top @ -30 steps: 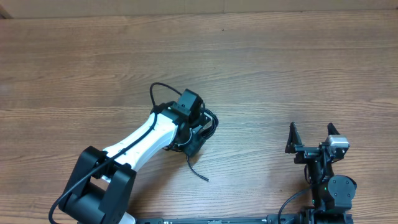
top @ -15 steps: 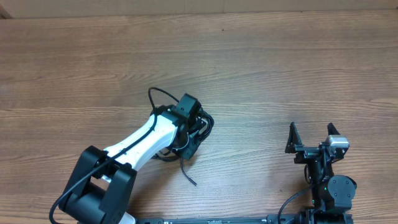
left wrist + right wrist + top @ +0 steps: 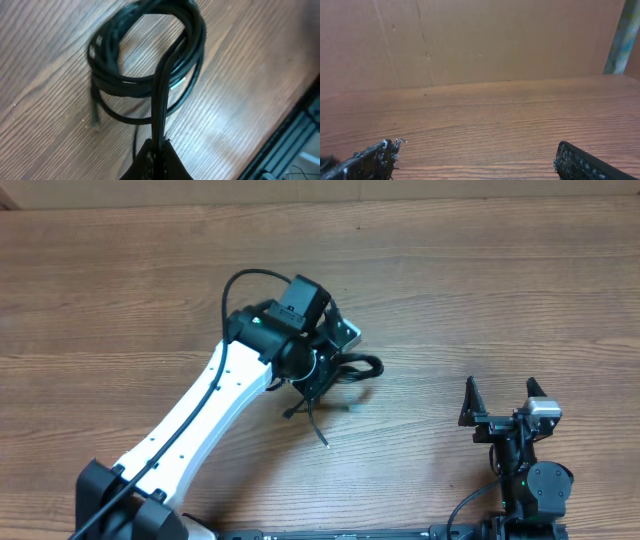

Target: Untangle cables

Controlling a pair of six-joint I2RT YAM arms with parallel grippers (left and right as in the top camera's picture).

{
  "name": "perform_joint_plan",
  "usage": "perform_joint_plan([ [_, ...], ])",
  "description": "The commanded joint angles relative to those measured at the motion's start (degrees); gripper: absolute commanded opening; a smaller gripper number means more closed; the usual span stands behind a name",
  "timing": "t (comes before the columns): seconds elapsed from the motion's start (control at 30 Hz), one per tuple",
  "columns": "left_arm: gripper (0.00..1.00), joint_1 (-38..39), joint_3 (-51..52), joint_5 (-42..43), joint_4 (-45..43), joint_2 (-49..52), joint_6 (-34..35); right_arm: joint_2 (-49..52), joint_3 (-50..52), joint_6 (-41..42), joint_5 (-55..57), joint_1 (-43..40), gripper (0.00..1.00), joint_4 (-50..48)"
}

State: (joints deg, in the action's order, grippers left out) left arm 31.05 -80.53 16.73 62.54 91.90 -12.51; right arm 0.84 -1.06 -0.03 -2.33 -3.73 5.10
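Right fingers (image 3: 365,162): nearest the front edge of the worktop (image 3: 480,290), spread wide and holding nothing. They stand well apart from the work.

Left fingers (image 3: 150,167): closed tight on what look like two strands of the cables (image 3: 107,42), pinched where those strands run up out of the coil. The bundle hangs left of centre above the worktop, directly below the left wrist. In the overhead view one loop (image 3: 365,366) juts out to the right and a loose tail (image 3: 318,430) trails toward the front edge.

Risks, as judged:
- The grip appears to take two strands at once. A pull from here would likely drag the whole coil along, or cinch its turns tighter, rather than free one cord.
- Nothing anchors the coil, since the other arm is idle. The bundle may simply follow the left arm.
- The strands are thin and glossy, so they could slip through the fingers under tension.
- The loose tail could snag on the wrist as the arm moves.

Condition of the cables: thin, black and shiny, wound in several overlapping turns into a rough ring. One small plug end (image 3: 95,117) hangs at the ring's left side. The ring is lifted off the worktop.

Beyond the bundle the wood runs back to a brown backboard (image 3: 495,40).
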Motion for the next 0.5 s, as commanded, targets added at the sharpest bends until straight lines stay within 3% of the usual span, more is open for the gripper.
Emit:
perform_joint_plan([
  [0.0,0.04,0.00,-1.55,2.84,0.92,-1.07,-1.66,-0.68,0.61,-0.26,0.61,-0.15,1.00,-0.39],
  [0.1,0.04,0.00,-1.55,4.61,1.73,-1.07,-1.68,-0.68,0.61,1.38,-2.27,-0.09,1.00,-0.63],
  [0.17,0.04,-0.17,-1.64,7.52,1.22,-1.07,-1.68,-0.66,0.61,7.93,-5.62,-0.09,1.00,-0.98],
  [0.27,0.04,-1.16,-1.70,11.34,0.00,-1.07,-1.64,-0.66,0.61,26.40,-10.84,-0.09,1.00,-1.29],
  [0.37,0.04,-3.37,-1.73,16.74,-0.83,-1.07,-0.79,-0.66,0.61,44.96,-24.13,-0.09,1.00,-2.21],
  [0.47,0.04,-6.58,-1.73,23.45,-0.83,-1.07,0.70,-0.66,0.61,53.99,-34.14,-0.09,1.00,-2.25],
])
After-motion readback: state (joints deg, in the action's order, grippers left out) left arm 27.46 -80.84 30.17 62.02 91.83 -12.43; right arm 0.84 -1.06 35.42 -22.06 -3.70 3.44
